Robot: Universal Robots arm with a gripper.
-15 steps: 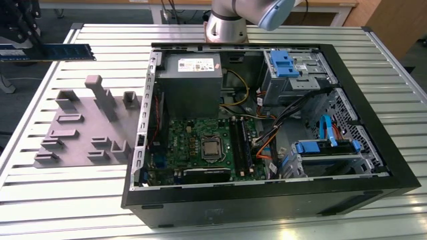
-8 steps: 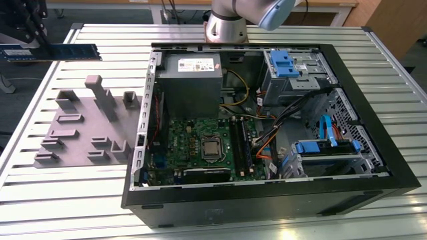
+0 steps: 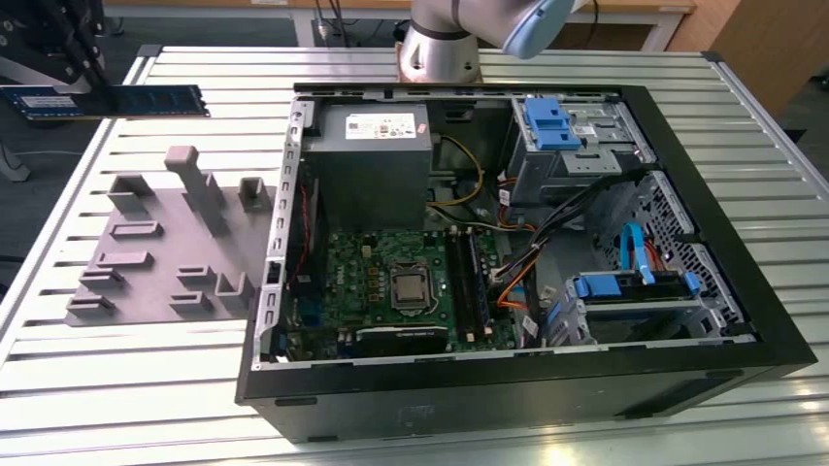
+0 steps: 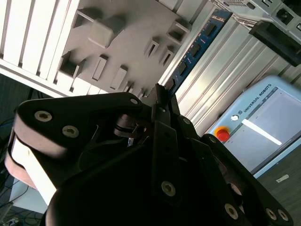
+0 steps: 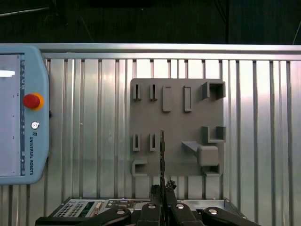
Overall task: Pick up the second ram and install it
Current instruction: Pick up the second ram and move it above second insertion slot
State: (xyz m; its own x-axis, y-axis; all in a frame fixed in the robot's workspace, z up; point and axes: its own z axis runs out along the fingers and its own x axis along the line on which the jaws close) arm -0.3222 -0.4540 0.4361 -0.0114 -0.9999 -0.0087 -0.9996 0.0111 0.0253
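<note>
Pick-up half looks done to me. The hand [image 5: 162, 189] is clamped shut on the ram stick [image 3: 115, 100], pinching it near the middle with no gap showing. In the exterior view the stick hangs level in the air in the upper left of the frame. It's clear of the counter [image 3: 130, 388], up past the gray holder plate [image 3: 169, 248], and well apart from the open computer case [image 3: 518, 388] in the middle. In the first wrist view it sits edge-on over that same plate.

The install half isn't done. My guess is it calls for turning the stick to run along the black memory slots [image 3: 467, 282], just to the exterior view's right of the processor [image 3: 412, 288]. Then it needs a straight push in, without snagging the cables [image 3: 518, 267] nearby.

Hard to make out:
- The slots are too small to tell whether one is already filled or whether the latches are open.
- In the exterior view the frame edge cuts off most of the hand and the stick's end on that side.
- I can't tell which edge of the stick carries the contacts.
</note>
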